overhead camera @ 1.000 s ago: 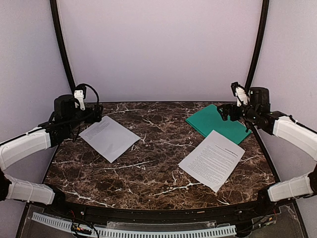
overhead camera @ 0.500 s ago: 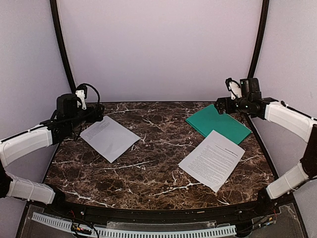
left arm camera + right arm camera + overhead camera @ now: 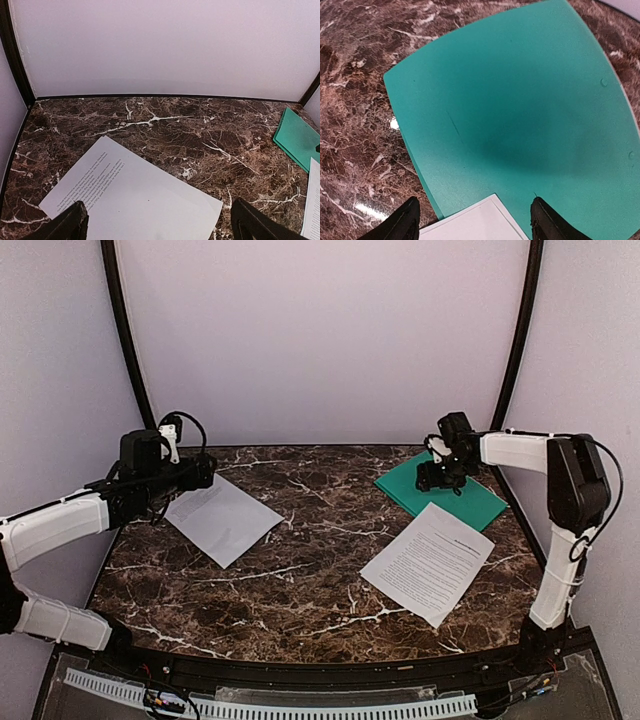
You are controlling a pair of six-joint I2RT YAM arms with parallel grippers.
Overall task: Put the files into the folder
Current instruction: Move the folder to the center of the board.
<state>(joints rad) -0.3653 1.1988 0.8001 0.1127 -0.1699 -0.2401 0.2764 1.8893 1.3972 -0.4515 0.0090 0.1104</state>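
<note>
The teal-green folder (image 3: 472,502) lies shut and flat at the back right of the marble table (image 3: 320,570). One printed white file (image 3: 222,518) lies at the left; the other (image 3: 430,560) lies at the right, its far corner overlapping the folder's near edge. My right gripper (image 3: 432,478) hovers open over the folder's left part, pointing down. In the right wrist view the folder (image 3: 520,100) fills the frame, the sheet corner (image 3: 480,225) sits between the spread fingers (image 3: 405,222), and nothing is held. My left gripper (image 3: 205,475) is open above the left file (image 3: 135,200).
Black curved frame posts (image 3: 125,340) rise at both back corners against the white walls. The table's back edge (image 3: 165,96) runs just behind the sheets. In the left wrist view the folder (image 3: 300,137) shows at far right.
My right gripper has swung left from the table's right edge to over the folder and tipped downward, its jaws narrowing a little. The left gripper has crept slightly right toward the left file.
</note>
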